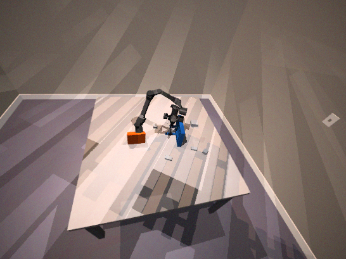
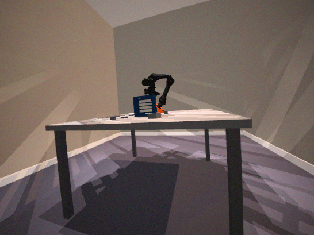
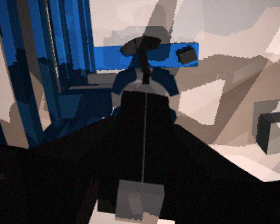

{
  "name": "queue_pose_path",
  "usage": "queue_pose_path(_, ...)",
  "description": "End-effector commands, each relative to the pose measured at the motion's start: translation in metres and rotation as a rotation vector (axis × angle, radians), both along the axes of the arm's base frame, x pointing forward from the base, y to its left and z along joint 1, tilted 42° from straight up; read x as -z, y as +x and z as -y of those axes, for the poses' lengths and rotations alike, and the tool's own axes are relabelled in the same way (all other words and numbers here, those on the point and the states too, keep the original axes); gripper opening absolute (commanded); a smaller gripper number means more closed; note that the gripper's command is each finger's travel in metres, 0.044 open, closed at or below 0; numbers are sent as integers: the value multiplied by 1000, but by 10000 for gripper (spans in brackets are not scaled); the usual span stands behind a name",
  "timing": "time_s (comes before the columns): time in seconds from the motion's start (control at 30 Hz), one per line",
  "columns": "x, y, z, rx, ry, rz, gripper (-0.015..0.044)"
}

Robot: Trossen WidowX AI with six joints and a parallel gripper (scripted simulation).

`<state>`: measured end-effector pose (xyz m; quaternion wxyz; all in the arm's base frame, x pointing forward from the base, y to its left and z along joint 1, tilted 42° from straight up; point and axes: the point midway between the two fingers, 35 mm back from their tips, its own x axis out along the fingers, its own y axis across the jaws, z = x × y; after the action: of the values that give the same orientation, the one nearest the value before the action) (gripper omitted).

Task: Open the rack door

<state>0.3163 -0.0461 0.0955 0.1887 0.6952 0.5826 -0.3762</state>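
Observation:
The blue rack (image 1: 180, 134) (image 2: 136, 107) stands upright on the table (image 1: 104, 184) (image 2: 201, 122). In the wrist view its blue uprights (image 3: 70, 45) are at the left, and a blue bar (image 3: 110, 57) stands out from them at about a right angle. My gripper (image 1: 171, 130) (image 3: 143, 128) points down beside the rack. Its fingers are drawn in from both sides and look shut on the dark upright handle (image 3: 135, 107), with blue ring pieces around its foot. The fingers hide most of the handle; how far it is turned and the door's exact angle cannot be told.
The orange arm base (image 1: 136, 138) (image 2: 160, 109) is left of the rack in the top view. Several small grey blocks lie around the rack, including one (image 1: 194, 123) behind it, one (image 1: 168, 157) in front and one (image 3: 265, 132) at the wrist view's right edge.

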Motion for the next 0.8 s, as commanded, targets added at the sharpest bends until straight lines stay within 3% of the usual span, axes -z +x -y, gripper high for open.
queue_pose_path(0.0, 0, 0, 0, 1, -2, -3, 99)
queue_pose_path(0.4, 0, 0, 0, 1, -2, -3, 20)
queue_pose_path(0.77, 2, -6, 1, -107, -8, 94, 20)
